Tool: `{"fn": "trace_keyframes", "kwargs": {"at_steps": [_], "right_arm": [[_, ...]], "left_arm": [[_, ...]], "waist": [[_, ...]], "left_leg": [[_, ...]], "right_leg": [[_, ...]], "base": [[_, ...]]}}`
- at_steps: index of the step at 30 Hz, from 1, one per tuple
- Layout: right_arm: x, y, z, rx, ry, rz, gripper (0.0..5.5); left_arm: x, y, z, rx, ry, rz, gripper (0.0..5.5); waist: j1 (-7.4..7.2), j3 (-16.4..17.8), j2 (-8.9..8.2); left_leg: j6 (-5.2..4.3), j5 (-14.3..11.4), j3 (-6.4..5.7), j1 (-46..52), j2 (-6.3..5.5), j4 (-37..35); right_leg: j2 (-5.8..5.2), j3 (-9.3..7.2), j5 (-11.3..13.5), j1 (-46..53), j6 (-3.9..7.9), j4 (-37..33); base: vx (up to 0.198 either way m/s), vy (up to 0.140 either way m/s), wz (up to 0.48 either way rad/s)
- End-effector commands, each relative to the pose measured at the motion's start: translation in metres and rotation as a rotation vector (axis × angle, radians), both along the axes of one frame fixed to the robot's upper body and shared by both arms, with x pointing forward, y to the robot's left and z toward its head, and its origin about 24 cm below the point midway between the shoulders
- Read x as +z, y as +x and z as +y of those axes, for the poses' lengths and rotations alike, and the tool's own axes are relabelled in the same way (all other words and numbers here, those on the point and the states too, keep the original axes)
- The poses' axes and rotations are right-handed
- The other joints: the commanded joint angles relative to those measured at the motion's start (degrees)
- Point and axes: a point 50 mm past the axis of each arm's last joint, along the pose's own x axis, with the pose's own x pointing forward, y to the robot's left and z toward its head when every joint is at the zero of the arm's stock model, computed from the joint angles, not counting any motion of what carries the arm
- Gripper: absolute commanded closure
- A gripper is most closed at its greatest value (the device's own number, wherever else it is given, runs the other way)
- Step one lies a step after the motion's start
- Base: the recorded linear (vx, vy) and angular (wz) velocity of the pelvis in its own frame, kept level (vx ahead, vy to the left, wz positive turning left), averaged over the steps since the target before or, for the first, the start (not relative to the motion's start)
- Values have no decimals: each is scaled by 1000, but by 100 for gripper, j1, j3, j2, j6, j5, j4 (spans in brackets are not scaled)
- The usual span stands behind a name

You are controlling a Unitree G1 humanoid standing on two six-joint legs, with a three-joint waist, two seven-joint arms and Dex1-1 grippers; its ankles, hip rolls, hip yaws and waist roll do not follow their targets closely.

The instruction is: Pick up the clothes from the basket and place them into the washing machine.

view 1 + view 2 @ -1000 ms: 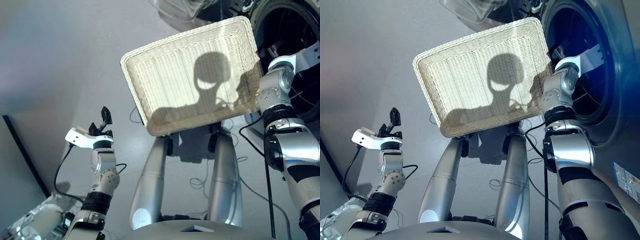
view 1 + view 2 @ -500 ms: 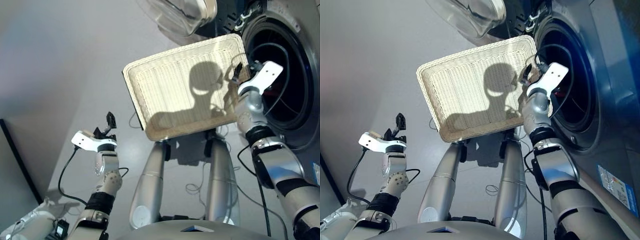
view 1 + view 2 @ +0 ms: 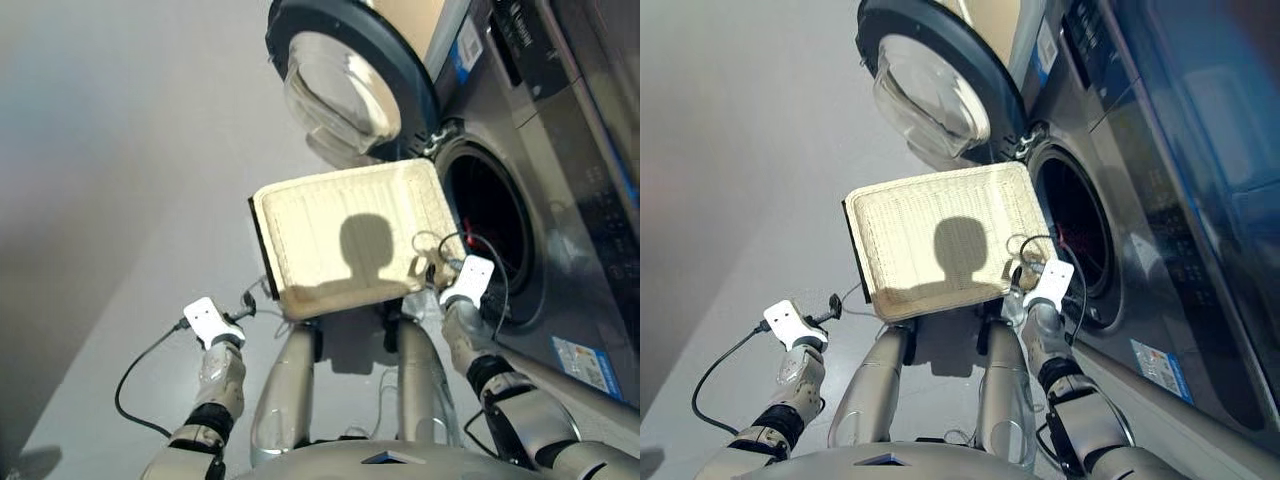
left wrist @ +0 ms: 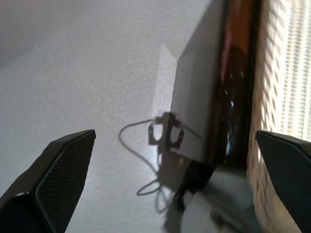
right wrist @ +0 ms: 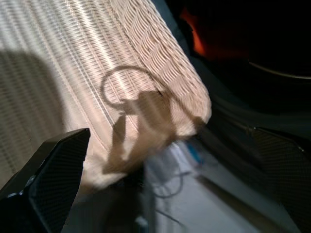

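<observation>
Basket shows no garments in it, only a shadow on the weave, so I judge the loading step done or nearly so. A coral-red patch glows inside the dark drum in the right wrist view, also a red glint in the drum mouth; black and navy pieces can't be made out in there, too dark. Washing machine stands on the robot's right, porthole door swung wide open above the basket's far edge. Right gripper: jaws spread wide, nothing between them, hanging over the basket corner nearest the drum. Left gripper: jaws also spread, empty, over the floor just beside the basket's left edge. Next move, as I read it: confirm all three are inside, then pull the arms clear; the door may need closing. The basket sits on a stand, not a bench. Smooth pale grey floor; loose cable trails off the left wrist.
</observation>
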Motion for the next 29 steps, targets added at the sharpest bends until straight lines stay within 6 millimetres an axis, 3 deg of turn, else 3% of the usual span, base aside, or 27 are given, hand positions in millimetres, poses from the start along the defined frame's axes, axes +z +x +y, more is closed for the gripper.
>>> {"fn": "trace_keyframes", "kwargs": {"at_steps": [1, 3, 6, 14, 22, 29], "right_arm": [[-12, -19, -1, 89, -80, 61, 0], [-18, -27, -3, 81, -73, 90, 0], [-42, -66, -7, 73, -58, 238, 0], [-66, -111, -8, 86, -16, 421, 0], [-70, -121, -5, 95, -7, 462, 0], [-73, -128, -2, 90, 6, 486, 0]], "left_arm": [[-9, -17, 7, -80, 129, 92, 0], [-12, -20, 7, -84, 131, 107, 0], [-22, -36, 4, -142, 167, 181, 0], [-39, -67, -4, -157, 85, 295, 0], [-47, -83, -13, -200, 57, 367, 0], [-51, -89, -17, -227, 50, 395, 0]], "waist": [[-40, -383, -12], [-50, -455, -25], [-58, -733, -48], [-75, -1216, -87], [-49, -1426, -132], [-26, -1503, -122]], "left_leg": [[-91, 521, 301, 225, -37, -442], [-89, 537, 292, 322, -50, -515], [-117, 620, 326, 981, -38, -1034], [-133, 723, 450, 1754, -76, -1562], [-54, 519, 481, 2102, -57, -1404], [-51, 436, 455, 2337, -26, -1404]], "right_leg": [[104, -242, 704, 491, 277, -719], [109, -247, 719, 607, 284, -808], [148, -285, 732, 1263, 340, -1229], [220, -260, 787, 2195, 419, -1831], [230, -203, 686, 2531, 379, -1715], [245, -248, 595, 2833, 372, -1833]], "base": [[71, 34, -93], [33, 15, -47], [69, 29, -79], [65, 12, -38], [56, -6, -5], [35, -11, -6]]}}
